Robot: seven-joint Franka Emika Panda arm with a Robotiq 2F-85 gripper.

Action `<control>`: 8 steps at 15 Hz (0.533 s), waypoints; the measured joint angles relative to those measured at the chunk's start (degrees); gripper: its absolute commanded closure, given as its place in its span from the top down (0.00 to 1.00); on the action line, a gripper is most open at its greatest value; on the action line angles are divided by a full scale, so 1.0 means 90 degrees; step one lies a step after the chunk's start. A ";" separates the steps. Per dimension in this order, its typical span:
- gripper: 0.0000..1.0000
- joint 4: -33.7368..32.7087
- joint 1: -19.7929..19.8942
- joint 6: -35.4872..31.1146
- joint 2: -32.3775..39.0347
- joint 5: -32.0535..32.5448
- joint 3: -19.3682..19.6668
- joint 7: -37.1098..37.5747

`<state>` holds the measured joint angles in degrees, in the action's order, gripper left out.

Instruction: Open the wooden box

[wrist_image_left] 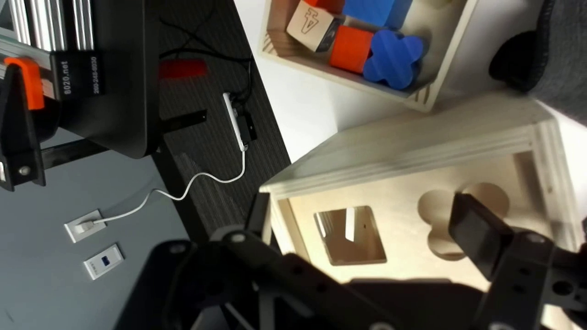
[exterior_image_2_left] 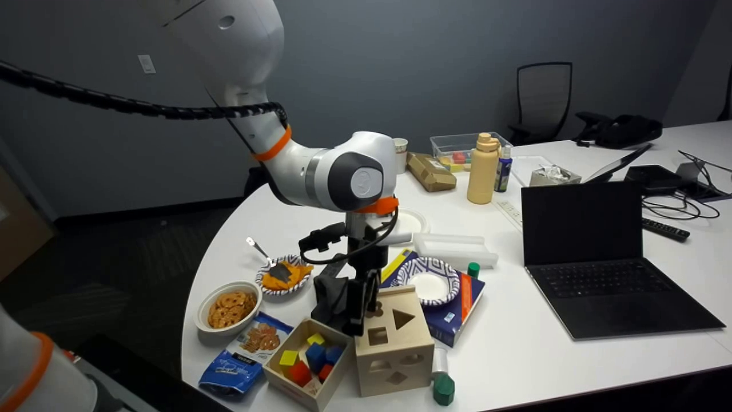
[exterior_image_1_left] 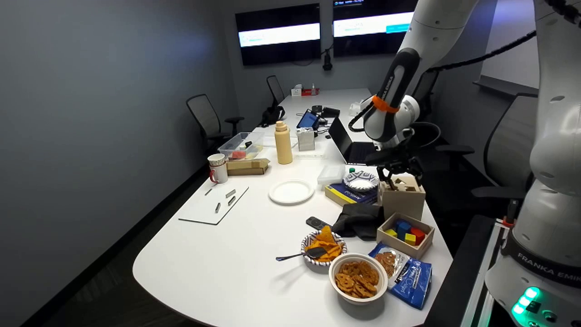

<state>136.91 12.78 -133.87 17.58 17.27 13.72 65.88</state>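
In the wrist view the gripper (wrist_image_left: 367,221) is blurred and hides the lower part of the box (wrist_image_left: 399,192), and I can't tell whether its fingers (wrist_image_left: 478,234) touch it; the tray (wrist_image_left: 339,78) is cut off by the top edge and the dark cloth (wrist_image_left: 566,68) by the right. In an exterior view the arm (exterior_image_2_left: 320,174) blocks my sight of part of the white plate (exterior_image_2_left: 415,221). What the wall screens (exterior_image_1_left: 281,34) show is too small for me to read, the right one sliced off above, and the robot's base (exterior_image_1_left: 535,254) runs out past the side.
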 measured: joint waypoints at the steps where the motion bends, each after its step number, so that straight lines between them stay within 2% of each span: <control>1: 1.00 -0.0031 -0.0018 0.0000 0.0031 -0.0028 0.0014 -0.0006; 8: 1.00 -0.0195 -0.0039 -0.0133 0.0286 -0.0145 0.0148 -0.0132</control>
<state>135.16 12.43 -135.06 20.15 15.97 15.05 64.69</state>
